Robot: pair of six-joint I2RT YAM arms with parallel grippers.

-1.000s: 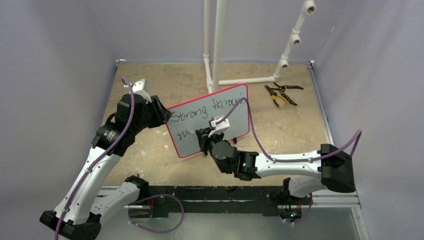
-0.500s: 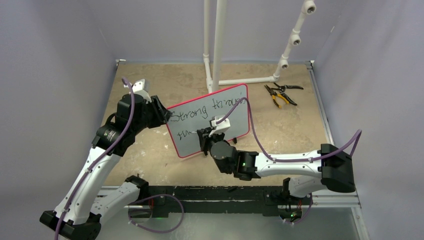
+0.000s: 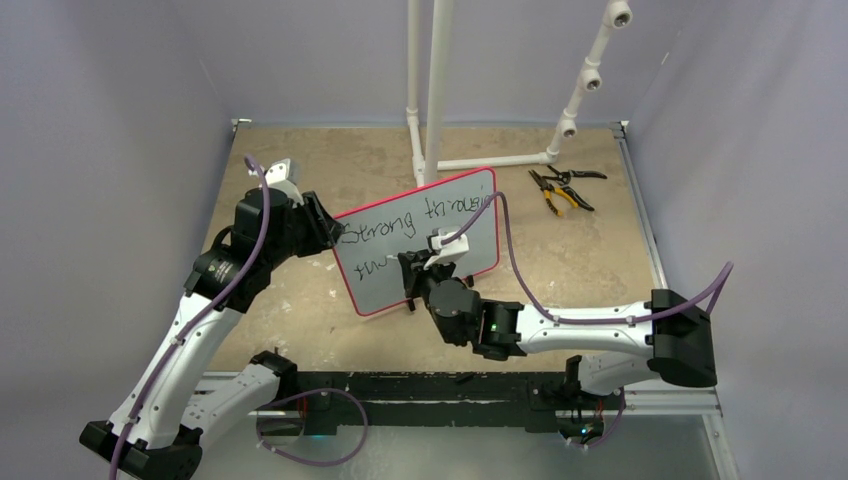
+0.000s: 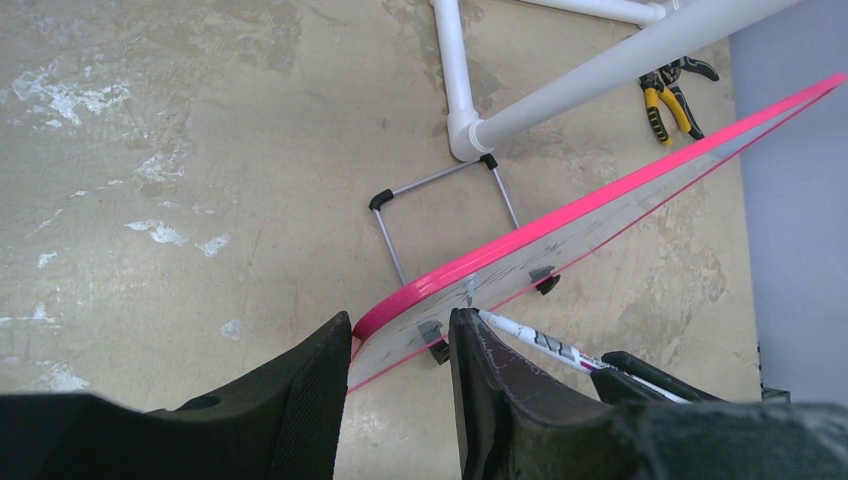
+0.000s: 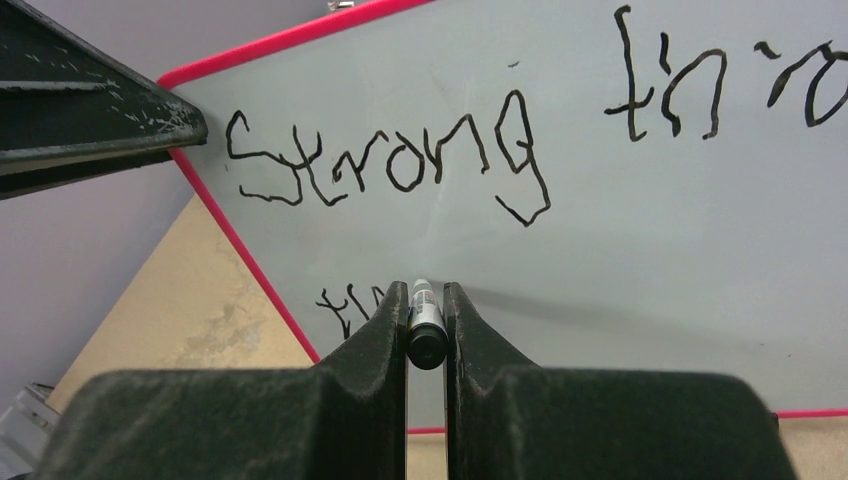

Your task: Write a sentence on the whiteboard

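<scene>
At the left of the mottled tan tabletop [image 3: 290,310], clamps the left edge of the rectangular pale grey-white whiteboard with thin red border [image 3: 470,230] in the left end effector [image 3: 322,230], partly closed, one black finger on each face of the rim. Stands propped and tilted back on small black feet near the tabletop's middle, just in front of the white plastic pipe frame [image 3: 435,90]. Reads "Strong throu…" along the top line of the black handwritten sentence [image 3: 400,222], its last letters hard to make out, with only "th" or so begun beneath. Looks roughly halfway done: first line written, most of the second left to write. Further right, pinches a slim black-and-white marker [image 5: 424,325] in the right end effector [image 5: 425,300], narrow and tight, tip at or just off the board beside the second line's start. At far right, yellow-handled pliers [image 3: 560,188], well apart from the board.
</scene>
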